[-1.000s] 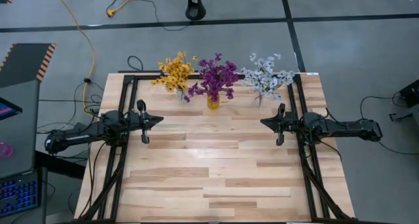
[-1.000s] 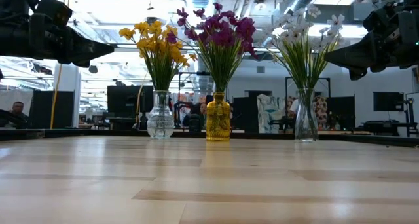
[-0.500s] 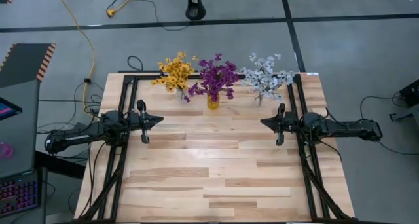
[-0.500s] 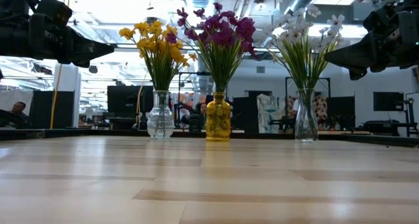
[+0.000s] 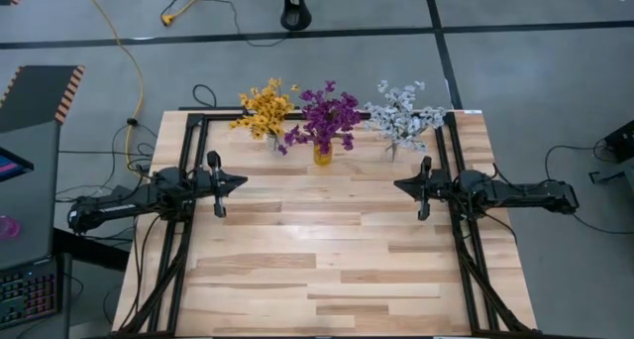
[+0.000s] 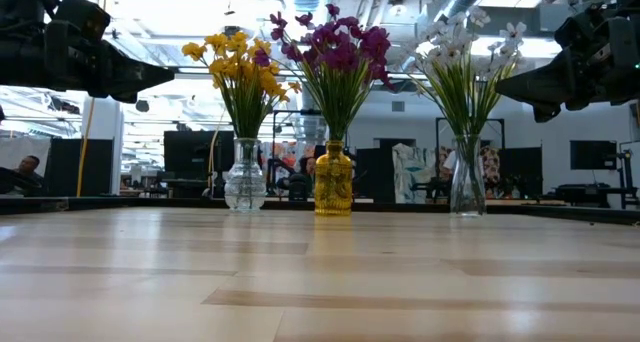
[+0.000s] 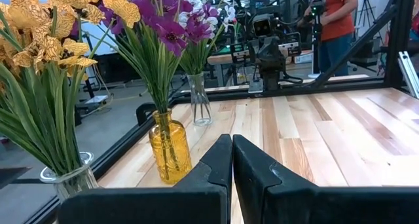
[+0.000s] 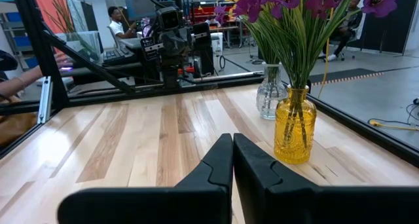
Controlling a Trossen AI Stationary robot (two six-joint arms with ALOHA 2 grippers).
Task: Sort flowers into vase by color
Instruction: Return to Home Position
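Nothing has moved since the earlier frames: both arms and all three bunches sit exactly as they did. The left arm [image 5: 149, 195] lies stretched over the left edge of the tabletop [image 5: 327, 265], pointing inward and held above the wood. The left jaws are clenched tip to tip, grasping nothing, as the left wrist view shows. The right arm [image 5: 510, 193] mirrors it at the right edge. The right jaws are likewise pressed together with nothing between them. The two arms face each other, well apart.

The flowers stand in a row along the far edge, each colour in its own vase. The yellow flowers [image 5: 264, 109] are in the left clear vase [image 6: 245, 182]. The purple flowers [image 5: 325, 119] are in the yellow vase [image 6: 333, 182] in the middle. The white flowers [image 5: 401, 116] are in the right clear vase [image 6: 466, 182]. All three vases are upright and stand apart from one another, with the stems fanning out above the necks. From above, the yellow and purple blossoms meet at their edges. Neither arm touches a vase or a flower.
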